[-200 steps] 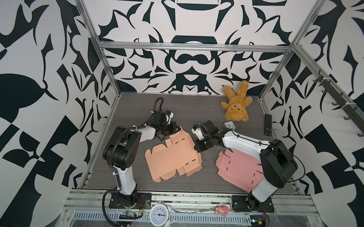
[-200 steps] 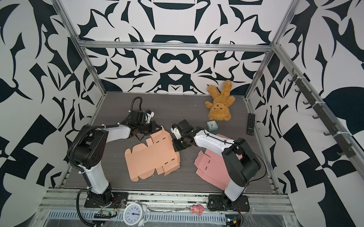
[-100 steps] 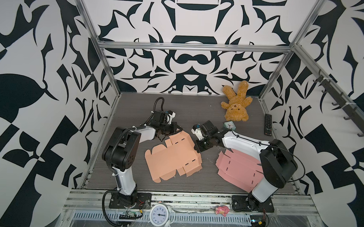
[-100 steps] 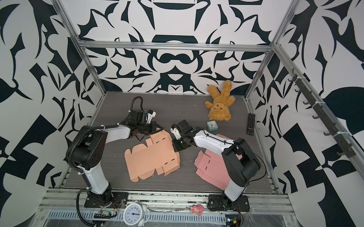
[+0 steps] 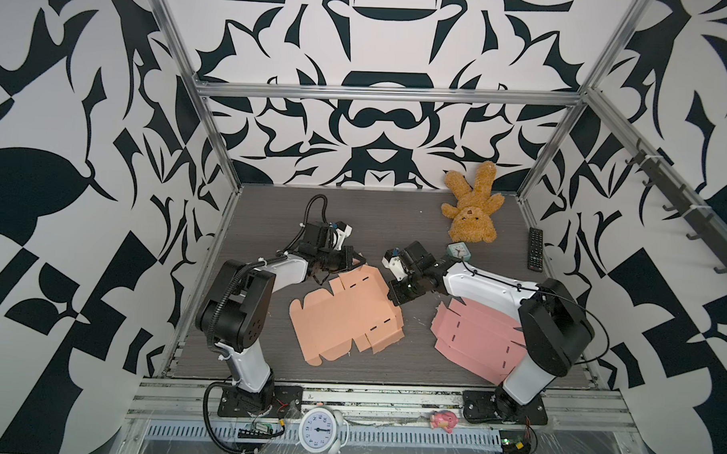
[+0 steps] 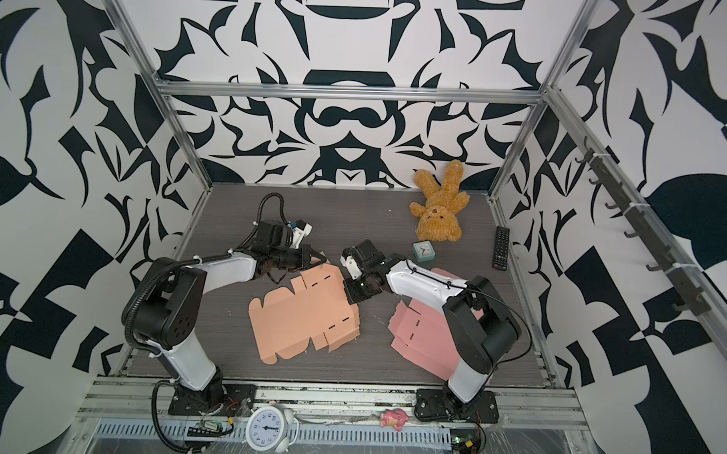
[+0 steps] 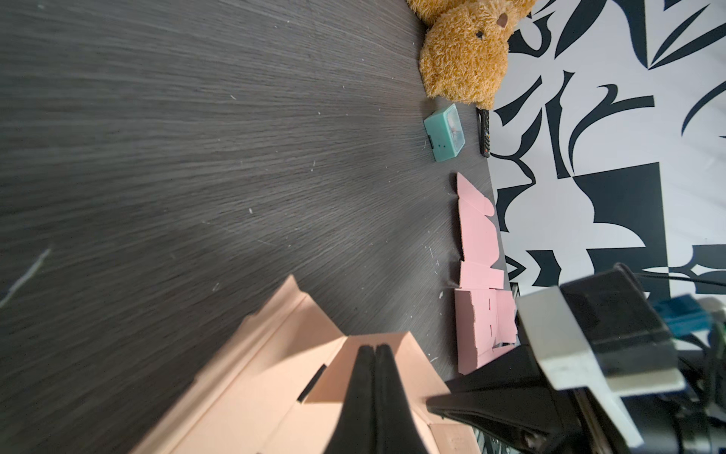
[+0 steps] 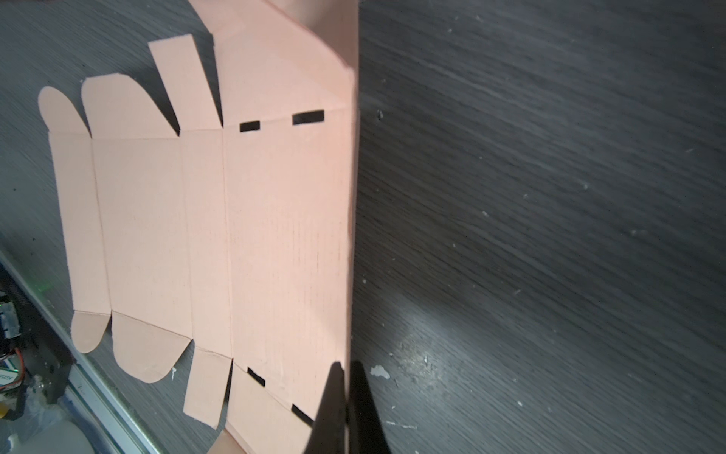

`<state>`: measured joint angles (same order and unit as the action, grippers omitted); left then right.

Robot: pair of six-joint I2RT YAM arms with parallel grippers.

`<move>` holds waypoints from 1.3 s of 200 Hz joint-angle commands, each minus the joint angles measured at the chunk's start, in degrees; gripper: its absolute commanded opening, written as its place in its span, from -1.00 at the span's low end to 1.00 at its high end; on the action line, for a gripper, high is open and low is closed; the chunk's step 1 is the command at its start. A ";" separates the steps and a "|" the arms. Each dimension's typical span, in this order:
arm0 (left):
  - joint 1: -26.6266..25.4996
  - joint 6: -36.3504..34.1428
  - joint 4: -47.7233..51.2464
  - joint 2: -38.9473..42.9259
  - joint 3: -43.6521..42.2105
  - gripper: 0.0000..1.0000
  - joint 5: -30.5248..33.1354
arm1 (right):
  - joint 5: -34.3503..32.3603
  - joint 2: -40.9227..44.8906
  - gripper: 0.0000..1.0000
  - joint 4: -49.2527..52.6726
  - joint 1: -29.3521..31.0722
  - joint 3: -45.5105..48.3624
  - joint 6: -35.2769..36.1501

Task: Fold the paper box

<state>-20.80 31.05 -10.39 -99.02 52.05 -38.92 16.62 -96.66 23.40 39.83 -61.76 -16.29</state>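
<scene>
Peach cardboard, your box (image 5: 346,314) lies part-folded mid-desk (image 5: 270,216); your right claw (image 8: 345,367) pinches its raised edge, while your left claw (image 7: 373,350), pressed together, meets the far corner flap.

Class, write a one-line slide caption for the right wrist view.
Right gripper pinching the upturned edge of a peach box blank on the table.

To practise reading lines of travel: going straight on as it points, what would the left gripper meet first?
Likely the raised flap of the orange box, at the shut tips of the left gripper; past it, bare table. Depth is unclear.
</scene>
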 commanded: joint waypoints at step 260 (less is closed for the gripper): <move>4.71 -3.14 9.38 7.06 -9.46 0.17 6.89 | -6.91 3.06 -0.96 5.87 1.65 -4.17 3.99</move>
<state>-16.36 29.04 -3.79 -94.11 44.27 -34.98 11.03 -96.66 28.51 41.12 -64.66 -13.30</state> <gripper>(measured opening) 0.557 0.041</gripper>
